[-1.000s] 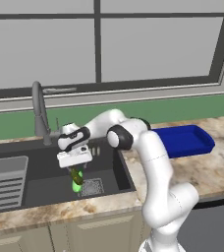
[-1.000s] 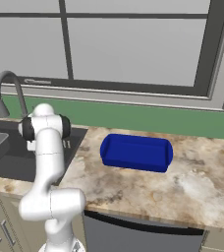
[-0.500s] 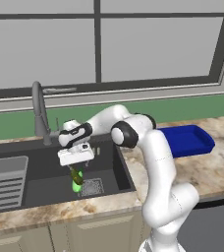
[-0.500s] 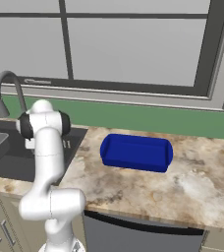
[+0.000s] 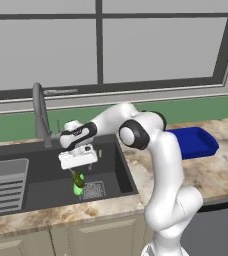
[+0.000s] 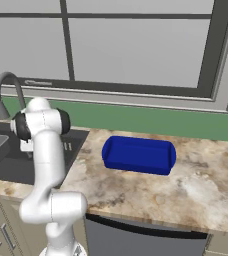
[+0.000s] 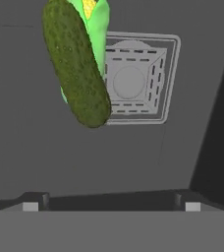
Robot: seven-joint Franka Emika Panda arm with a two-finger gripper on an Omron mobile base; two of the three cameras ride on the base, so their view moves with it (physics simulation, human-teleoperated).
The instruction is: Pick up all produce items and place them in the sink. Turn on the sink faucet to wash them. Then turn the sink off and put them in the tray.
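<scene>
Overlapping vegetables (image 7: 79, 64) beside drain grate (image 7: 133, 81)

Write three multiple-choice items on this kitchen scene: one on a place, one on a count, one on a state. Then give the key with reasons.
1. Where is the blue tray?
A. on the floor
B. on the windowsill
C. on the stone counter

2. How many produce items show in the sink by the drain grate?
A. one
B. two
C. four

3. What state is the claw in?
A. open, with nothing between its fingers
B. shut on the cucumber
C. shut on the corn cob

Key:
1 C: the tray rests on the speckled counter.
2 B: a dark cucumber lies across a lime-green corn cob.
3 A: in the hand view the fingertips stand wide apart, with both vegetables far beyond them.
</scene>
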